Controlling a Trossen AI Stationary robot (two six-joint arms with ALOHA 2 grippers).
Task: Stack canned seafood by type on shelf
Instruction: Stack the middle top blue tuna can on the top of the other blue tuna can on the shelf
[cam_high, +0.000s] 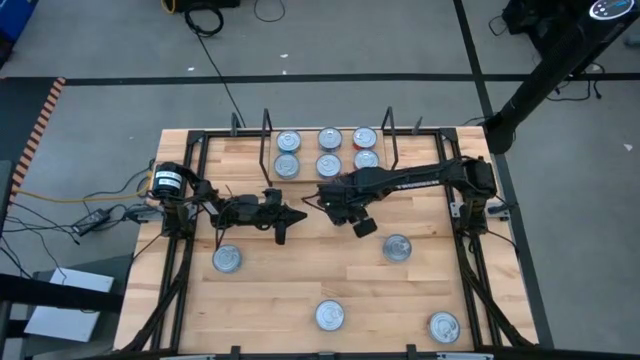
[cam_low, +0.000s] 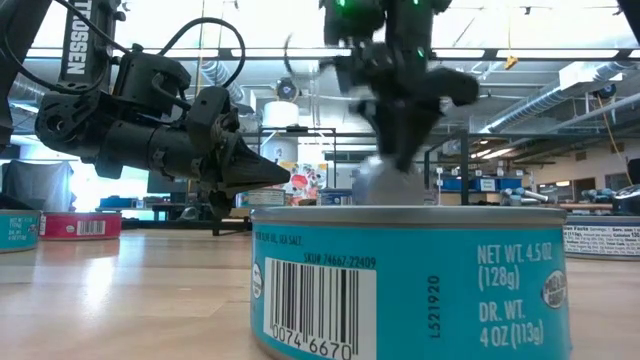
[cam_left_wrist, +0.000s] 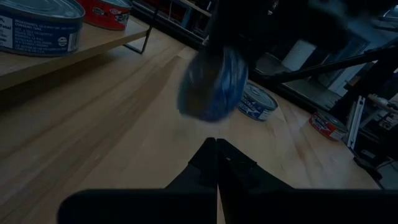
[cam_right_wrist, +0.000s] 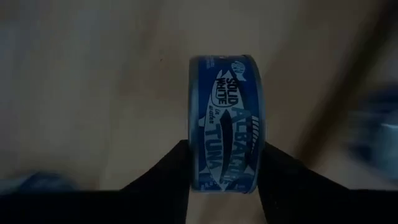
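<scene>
The right gripper (cam_right_wrist: 225, 171), reaching in from the counter's right edge toward its middle, has its jaws around a flat round blue-labelled tuna tin (cam_right_wrist: 224, 124) held on edge, one dark finger at each flat face, the curved label facing the wrist; whether the jaws have fully clamped cannot be told. The tin hangs above the light-wood counter (cam_high: 300, 270), just in front of the narrow light-wood shelf (cam_high: 308, 152) with black wire uprights along the far edge, where six silver-lidded tins (cam_high: 328, 138) already sit in two rows. The shelf lies beyond the held tin, so the carry looks short; the tin's round axis runs level and would likely need turning upright to stack flat. The left gripper (cam_high: 298, 214), jaws pressed together, waits left of centre, farther from the shelf's blue tins.
</scene>
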